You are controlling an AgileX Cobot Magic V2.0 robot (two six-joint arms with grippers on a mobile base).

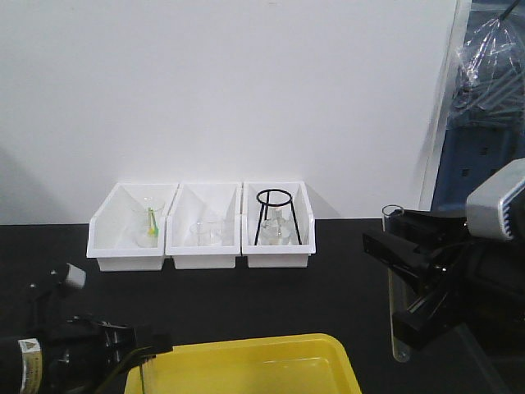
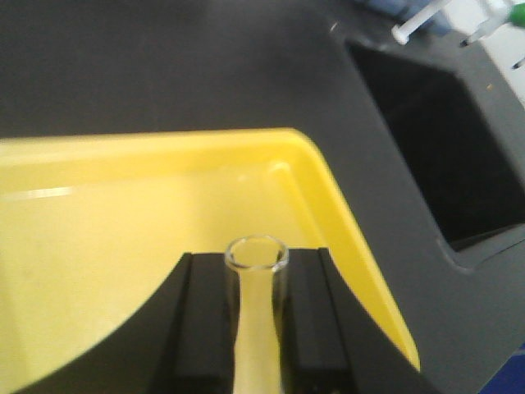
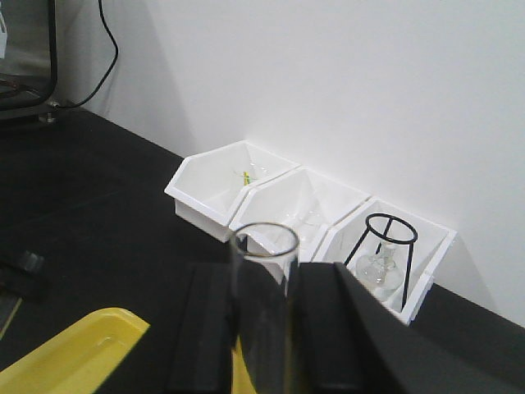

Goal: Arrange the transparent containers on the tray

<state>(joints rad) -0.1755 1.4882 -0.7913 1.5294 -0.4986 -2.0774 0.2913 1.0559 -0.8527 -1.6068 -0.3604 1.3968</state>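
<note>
My left gripper (image 2: 257, 275) is shut on one clear test tube (image 2: 257, 256), whose open rim points at the camera above the left end of the yellow tray (image 2: 123, 222). In the front view this gripper (image 1: 152, 345) sits at the tray's (image 1: 262, 361) left rim. My right gripper (image 1: 402, 275) holds the second test tube (image 1: 397, 287) upright above the black table, to the right of the tray. In the right wrist view the tube's rim (image 3: 264, 240) stands between the black fingers (image 3: 213, 328), and a tray corner (image 3: 74, 353) shows at lower left.
Three white bins (image 1: 203, 246) line the back wall, holding clear glassware; the right one (image 1: 277, 246) also holds a black wire stand (image 1: 274, 215). A dark recess (image 2: 443, 156) opens in the table to the right of the tray. Plastic-wrapped items (image 1: 488, 49) stand at the far right.
</note>
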